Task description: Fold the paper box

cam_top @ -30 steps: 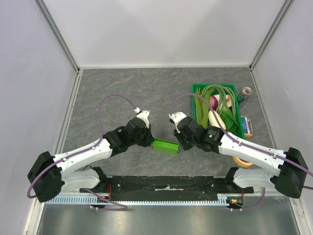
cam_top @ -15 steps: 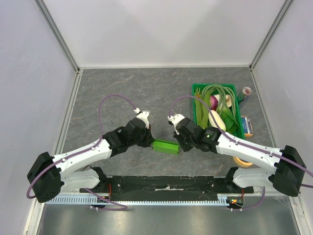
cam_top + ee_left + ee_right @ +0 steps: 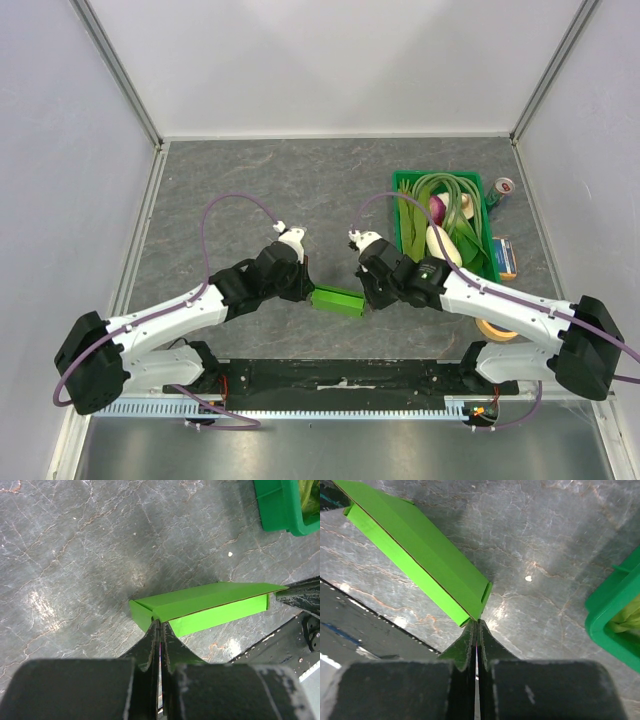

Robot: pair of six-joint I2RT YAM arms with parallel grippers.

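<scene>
— Where is the paper box (image 3: 337,298), and which way does it run?

— It is low in the middle of the table (image 3: 250,190), close to the near edge, between the two grippers and well to the left of the green crate (image 3: 440,174). It is long, with raised side walls and a lid flap. From above its long axis runs left to right, with the left end a touch farther from the arm bases and the right end a touch nearer.

— And the claws?

— The left gripper (image 3: 306,291) is clenched on the box's left end. Its wrist camera shows the fingers (image 3: 150,640) pressed together, with the card edge between their tips. The right gripper (image 3: 368,297) is clenched too, its tips meeting just at the box's right corner. I cannot tell whether any card is caught between them.

— What differs from a second ago?

— The right jaws stood apart then and are now together. The box keeps its place and its heading, and the left gripper has held its clamp throughout.
</scene>
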